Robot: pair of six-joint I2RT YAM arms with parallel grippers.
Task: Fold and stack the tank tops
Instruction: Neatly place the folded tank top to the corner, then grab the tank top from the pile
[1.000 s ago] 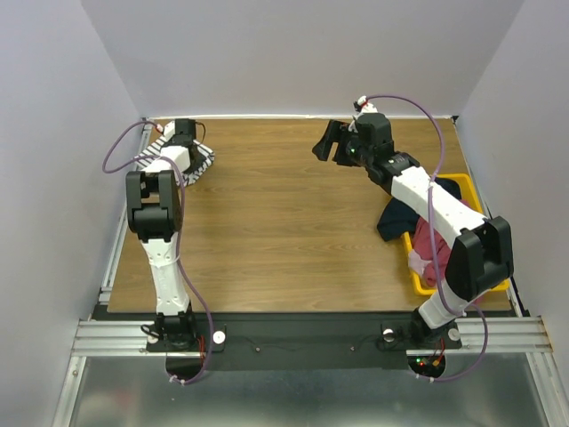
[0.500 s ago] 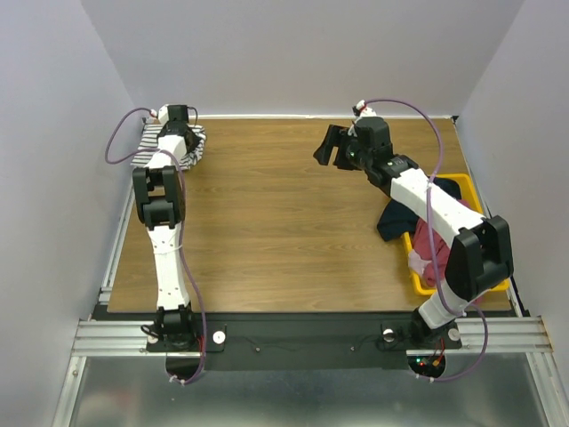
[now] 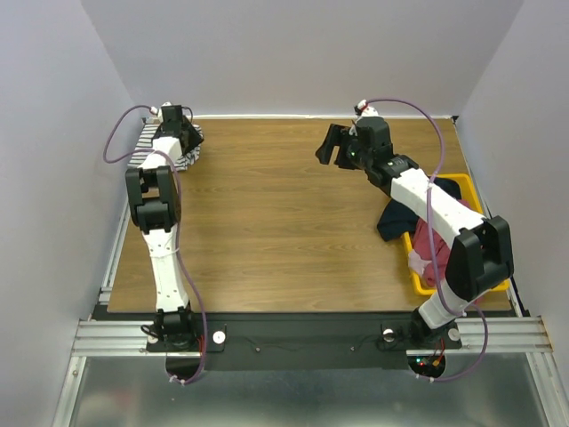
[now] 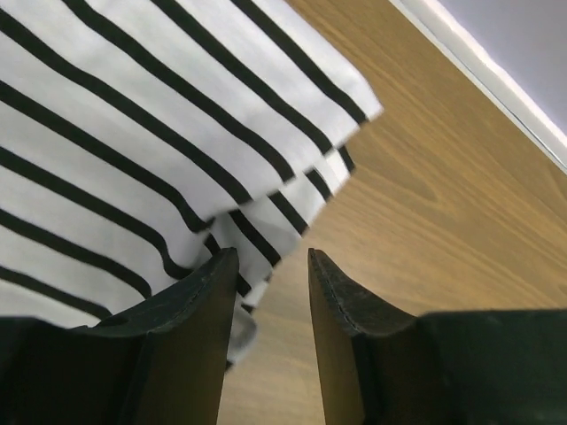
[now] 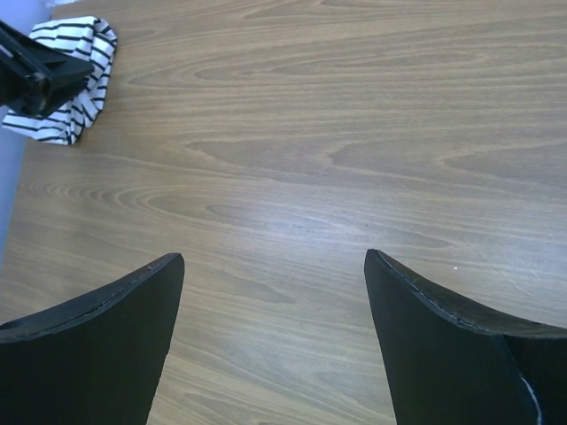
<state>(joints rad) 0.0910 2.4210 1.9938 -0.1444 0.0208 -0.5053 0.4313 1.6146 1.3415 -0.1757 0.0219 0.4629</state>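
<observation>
The white tank top with thin dark stripes [image 3: 145, 148] lies folded, mostly flat, in the far left corner of the table. It shows under my left wrist camera as folded striped layers [image 4: 133, 133], and small in the right wrist view [image 5: 78, 84]. My left gripper [image 3: 174, 124] hangs right over its edge. In the wrist view the left gripper [image 4: 272, 266] is open, with a bit of the cloth and bare wood between the fingers; the cloth edge runs behind the left finger [image 4: 199, 310]. My right gripper [image 3: 334, 144] [image 5: 275, 266] hovers wide open over bare table at the far centre. A red tank top [image 3: 425, 260] lies crumpled in the yellow bin [image 3: 468, 189].
A dark navy cloth [image 3: 396, 219] hangs over the yellow bin's left wall onto the table. The bin stands at the right edge beside the right arm. White walls close the table at the back and on both sides.
The left gripper carried the striped top toward the far left corner, then opened and let it go. The right gripper has barely moved.
</observation>
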